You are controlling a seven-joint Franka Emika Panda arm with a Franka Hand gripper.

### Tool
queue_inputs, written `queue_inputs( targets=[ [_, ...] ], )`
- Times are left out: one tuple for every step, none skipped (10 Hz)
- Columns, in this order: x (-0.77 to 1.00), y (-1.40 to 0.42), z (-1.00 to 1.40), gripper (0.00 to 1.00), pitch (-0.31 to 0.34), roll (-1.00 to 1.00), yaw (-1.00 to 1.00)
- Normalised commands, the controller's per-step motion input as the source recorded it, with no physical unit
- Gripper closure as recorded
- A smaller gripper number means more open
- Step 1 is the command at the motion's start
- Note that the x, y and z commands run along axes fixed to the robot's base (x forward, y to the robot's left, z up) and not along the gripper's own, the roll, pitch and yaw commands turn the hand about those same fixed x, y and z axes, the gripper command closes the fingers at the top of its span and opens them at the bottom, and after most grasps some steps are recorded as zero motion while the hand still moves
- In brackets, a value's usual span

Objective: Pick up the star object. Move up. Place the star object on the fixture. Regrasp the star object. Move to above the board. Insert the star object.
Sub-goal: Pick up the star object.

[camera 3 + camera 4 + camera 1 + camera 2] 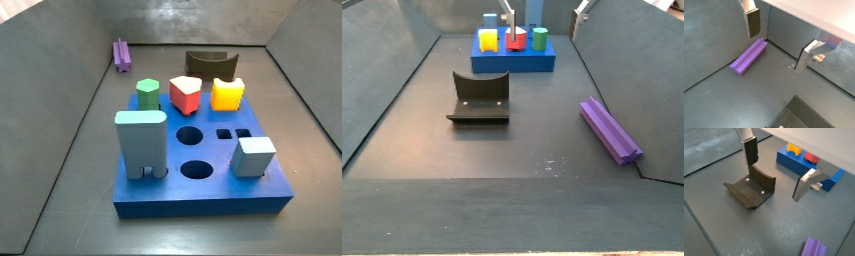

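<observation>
A dark grey floor with sloping grey walls forms a shallow enclosure. The small purple star object, a ridged elongated prism, lies flat on the floor right against one side wall, well apart from everything else; it has not been picked up yet. The two-finger gripper hangs in the air above the floor, its flat silver fingers spread wide with nothing between them, which looks like readiness for the first grasp. In a wrist view the star object shows below and between the fingers. The dark brown-black fixture, a block with a concave curved top, stands empty in the middle of the floor, presumably as a rest for regrasping. The thick blue rectangular board sits at one end, holding green, red, yellow, teal and white pegs, with two round holes and two small square holes still open
</observation>
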Motion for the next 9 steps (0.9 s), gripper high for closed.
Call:
queue_inputs(
  targets=[
    [0.03,0.17,-0.11,0.00,0.000,-0.11,0.00],
    [-0.25,0.17,-0.64,0.00,-0.016,0.00,0.00],
    [-0.75,0.33,-0.79,0.00,-0.199,-0.07,0.09],
    [-0.93,0.36,-0.83,0.00,-0.209,-0.04,0.11],
    [-0.94,0.38,-0.89,0.00,-0.190,-0.03,0.13],
    [-0.95,0.39,-0.91,0.00,-0.180,-0.03,0.13],
    [-0.89,0.33,-0.84,0.00,-0.183,-0.05,0.16],
    [-0.86,0.32,-0.89,0.00,-0.169,-0.03,0.20],
    [-0.83,0.21,-0.81,0.00,-0.133,-0.07,0.19]
  ],
)
